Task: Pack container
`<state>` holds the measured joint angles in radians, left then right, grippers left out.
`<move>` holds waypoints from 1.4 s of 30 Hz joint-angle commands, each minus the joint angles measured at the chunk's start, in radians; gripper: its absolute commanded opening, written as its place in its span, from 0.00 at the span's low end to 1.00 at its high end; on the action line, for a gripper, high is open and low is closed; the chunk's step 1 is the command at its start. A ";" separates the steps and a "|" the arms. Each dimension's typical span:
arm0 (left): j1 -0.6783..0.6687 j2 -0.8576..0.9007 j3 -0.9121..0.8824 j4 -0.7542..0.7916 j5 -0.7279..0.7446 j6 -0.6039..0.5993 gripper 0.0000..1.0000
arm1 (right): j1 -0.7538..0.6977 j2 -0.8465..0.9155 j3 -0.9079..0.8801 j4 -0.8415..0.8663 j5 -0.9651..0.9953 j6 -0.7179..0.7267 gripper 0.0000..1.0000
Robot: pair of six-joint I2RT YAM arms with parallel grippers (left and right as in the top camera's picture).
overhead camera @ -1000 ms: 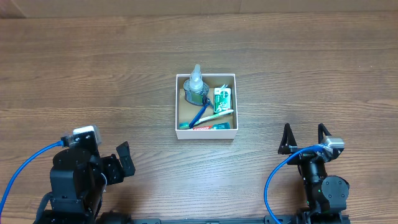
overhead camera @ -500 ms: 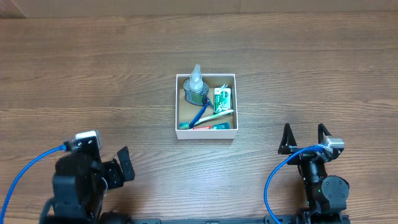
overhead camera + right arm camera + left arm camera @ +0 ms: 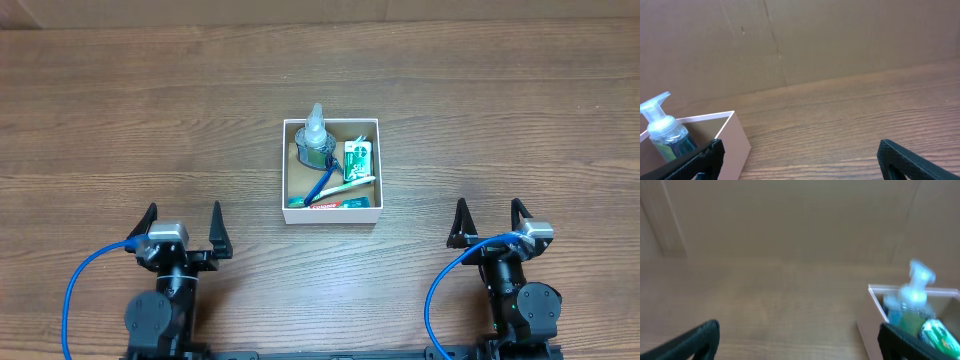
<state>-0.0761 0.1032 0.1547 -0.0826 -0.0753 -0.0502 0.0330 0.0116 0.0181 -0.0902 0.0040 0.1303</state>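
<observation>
The container, a small white-walled box with a brown inside, stands at the table's middle. In it are a clear pump bottle, a green packet, a blue-handled toothbrush and a red tube. My left gripper is open and empty at the near left, well clear of the box. My right gripper is open and empty at the near right. The box and bottle show blurred in the left wrist view, and the box and bottle in the right wrist view.
A brown cardboard wall stands behind the table's far edge. Blue cables run from both arms at the near edge.
The left arm has swung back from a turned pose to face straight ahead, with its open fingers now pointing toward the far wall. The right arm and the box have not moved.
</observation>
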 commanded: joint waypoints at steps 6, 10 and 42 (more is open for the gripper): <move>0.012 -0.095 -0.151 0.246 0.019 0.224 1.00 | -0.001 -0.009 -0.010 0.006 -0.006 -0.004 1.00; 0.014 -0.100 -0.151 0.142 0.017 0.198 1.00 | -0.001 -0.009 -0.010 0.006 -0.006 -0.004 1.00; 0.015 -0.099 -0.150 0.005 0.069 0.095 1.00 | -0.001 -0.009 -0.010 0.006 -0.006 -0.004 1.00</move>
<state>-0.0692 0.0147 0.0078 -0.0788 -0.0261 0.0582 0.0334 0.0120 0.0181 -0.0902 0.0036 0.1303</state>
